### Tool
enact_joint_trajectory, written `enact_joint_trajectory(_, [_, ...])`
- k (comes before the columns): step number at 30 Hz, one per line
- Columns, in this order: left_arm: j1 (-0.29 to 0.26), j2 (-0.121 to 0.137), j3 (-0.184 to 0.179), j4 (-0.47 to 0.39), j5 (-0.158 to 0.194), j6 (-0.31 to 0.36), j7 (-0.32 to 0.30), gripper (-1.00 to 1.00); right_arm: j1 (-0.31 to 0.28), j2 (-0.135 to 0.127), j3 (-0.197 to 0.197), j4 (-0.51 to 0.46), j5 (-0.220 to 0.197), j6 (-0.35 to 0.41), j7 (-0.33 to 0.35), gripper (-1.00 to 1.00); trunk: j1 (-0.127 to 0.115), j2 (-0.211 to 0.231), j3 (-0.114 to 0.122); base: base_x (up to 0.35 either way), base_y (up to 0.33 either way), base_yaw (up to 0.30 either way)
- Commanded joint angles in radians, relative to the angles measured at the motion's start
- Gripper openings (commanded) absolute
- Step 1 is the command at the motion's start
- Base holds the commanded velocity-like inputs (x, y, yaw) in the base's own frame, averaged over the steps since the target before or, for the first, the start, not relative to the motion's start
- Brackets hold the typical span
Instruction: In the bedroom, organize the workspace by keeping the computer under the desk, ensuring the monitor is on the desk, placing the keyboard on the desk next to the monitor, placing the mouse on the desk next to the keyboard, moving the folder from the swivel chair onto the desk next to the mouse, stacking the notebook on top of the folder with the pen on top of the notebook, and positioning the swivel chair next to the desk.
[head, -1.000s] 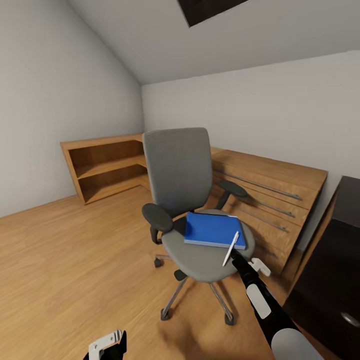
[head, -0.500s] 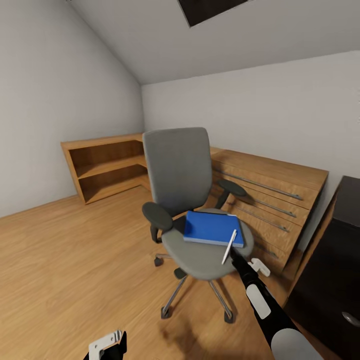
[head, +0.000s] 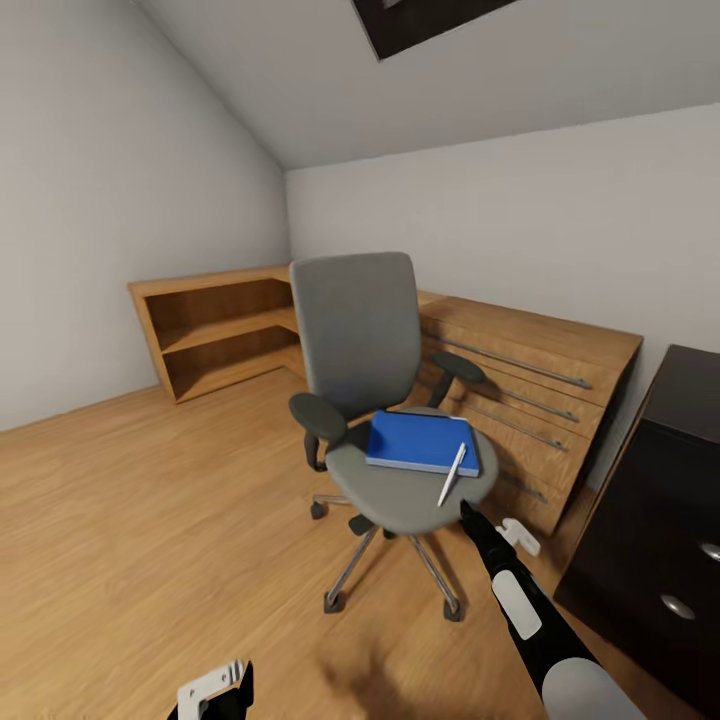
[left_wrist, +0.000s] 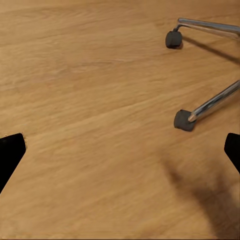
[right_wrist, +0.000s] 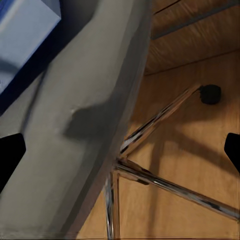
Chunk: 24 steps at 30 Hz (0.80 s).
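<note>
Pen (head: 451, 474) overlaps blue folder (head: 420, 443), crossing its near edge.

The swivel chair's grey seat (head: 400, 492) carries a blue folder (head: 420, 442) with a white pen (head: 452, 473) resting across the folder's near edge.

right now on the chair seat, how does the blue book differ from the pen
The blue book is a broad flat rectangle; the pen is a thin white stick. The blue book lies toward the backrest side of the seat, while the pen lies nearer the front edge, with its far end overlapping the blue book's near edge. Both lie flat on the swivel chair, untouched by either gripper.
</note>
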Motion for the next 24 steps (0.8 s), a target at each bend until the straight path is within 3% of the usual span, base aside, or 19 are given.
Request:
enact_joint_trajectory(1, [0.000,0.001,-0.002,-0.001,0.010,-0.003,0.005,1.00,-0.001,0.001,-0.003,0.001,-0.010,-0.002,0.007,1.00,0.000,0.000,-0.001,-0.235,0.000,0.000])
enact_joint_trajectory(13, [0.000,0.001,-0.002,-0.001,0.010,-0.003,0.004,1.00,-0.001,0.001,-0.005,0.001,-0.010,-0.002,0.006,1.00,0.000,0.000,-0.001,-0.284,0.000,0.000])
enact_joint_trajectory(24, [0.000,0.001,-0.002,0.002,0.011,-0.004,0.004,1.00,0.013,0.008,-0.005,0.001,-0.010,-0.003,0.004,1.00,0.000,0.000,-0.001,-0.048,0.000,0.000])
